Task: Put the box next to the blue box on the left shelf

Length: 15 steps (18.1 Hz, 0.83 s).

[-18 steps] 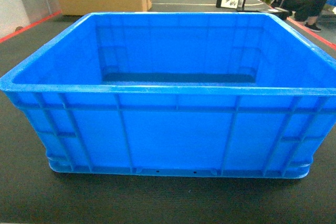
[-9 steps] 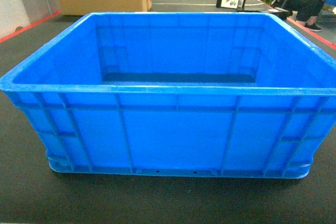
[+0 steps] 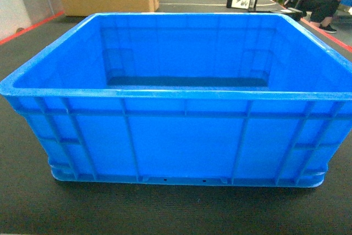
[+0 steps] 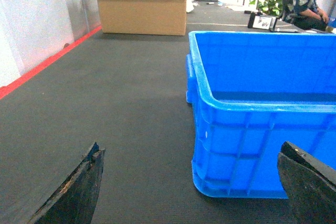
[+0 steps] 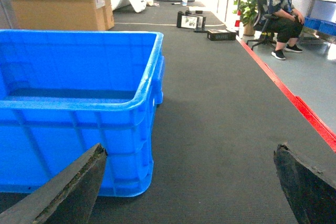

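Blue plastic box (image 3: pixel 181 136) rests on dark carpet (image 4: pixel 121 103), empty. My left gripper (image 4: pixel 191 182): fingers (image 4: pixel 73 192) spread wide, box corner between them. My right gripper (image 5: pixel 191 182): fingers (image 5: pixel 73 187) released, box corner beside the left one.

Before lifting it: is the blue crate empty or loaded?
Empty: the box shows only bare blue floor inside, upright on the dark mat.

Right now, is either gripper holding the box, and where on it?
Nothing is held. Both sets of jaws stand open short of the box, which sits on the dark floor, its rim untouched.
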Available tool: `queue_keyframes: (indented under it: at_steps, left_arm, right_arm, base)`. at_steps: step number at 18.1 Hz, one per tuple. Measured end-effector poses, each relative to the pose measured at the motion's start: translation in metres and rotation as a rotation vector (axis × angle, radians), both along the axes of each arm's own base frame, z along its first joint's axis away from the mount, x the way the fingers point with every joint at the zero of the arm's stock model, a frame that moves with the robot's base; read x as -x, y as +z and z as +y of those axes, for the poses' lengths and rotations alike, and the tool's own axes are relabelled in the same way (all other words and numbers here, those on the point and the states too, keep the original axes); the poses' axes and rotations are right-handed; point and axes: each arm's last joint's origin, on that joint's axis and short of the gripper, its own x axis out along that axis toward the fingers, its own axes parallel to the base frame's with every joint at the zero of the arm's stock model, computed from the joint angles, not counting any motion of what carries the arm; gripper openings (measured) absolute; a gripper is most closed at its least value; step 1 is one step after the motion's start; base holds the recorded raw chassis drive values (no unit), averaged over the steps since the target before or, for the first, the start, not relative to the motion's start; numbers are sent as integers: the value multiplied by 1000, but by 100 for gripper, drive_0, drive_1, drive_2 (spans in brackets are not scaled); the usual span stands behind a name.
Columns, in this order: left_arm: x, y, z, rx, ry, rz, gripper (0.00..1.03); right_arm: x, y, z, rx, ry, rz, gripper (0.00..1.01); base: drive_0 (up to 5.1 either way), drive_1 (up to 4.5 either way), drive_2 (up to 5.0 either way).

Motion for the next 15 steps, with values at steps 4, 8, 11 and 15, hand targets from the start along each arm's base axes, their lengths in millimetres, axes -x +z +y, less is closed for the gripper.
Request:
queue_keyframes:
  at_steps: [4,8,11,15]
  left_arm:
    - [0,0,0,0,0,0,98]
    - [0,0,0,0,0,0,98]
    - [0,0,0,0,0,0,98]
    - [-2,-1,-2,-4,107,25,98]
  right_arm:
    - [0,0,0,0,0,0,98]
    - [0,0,0,0,0,0,98]
    - [0,0,0,0,0,0,98]
    - [-5,-2,7,49,-207,298,98]
  base:
    - [0,0,0]
    - [0,0,0]
    - [0,0,0]
    - [0,0,0]
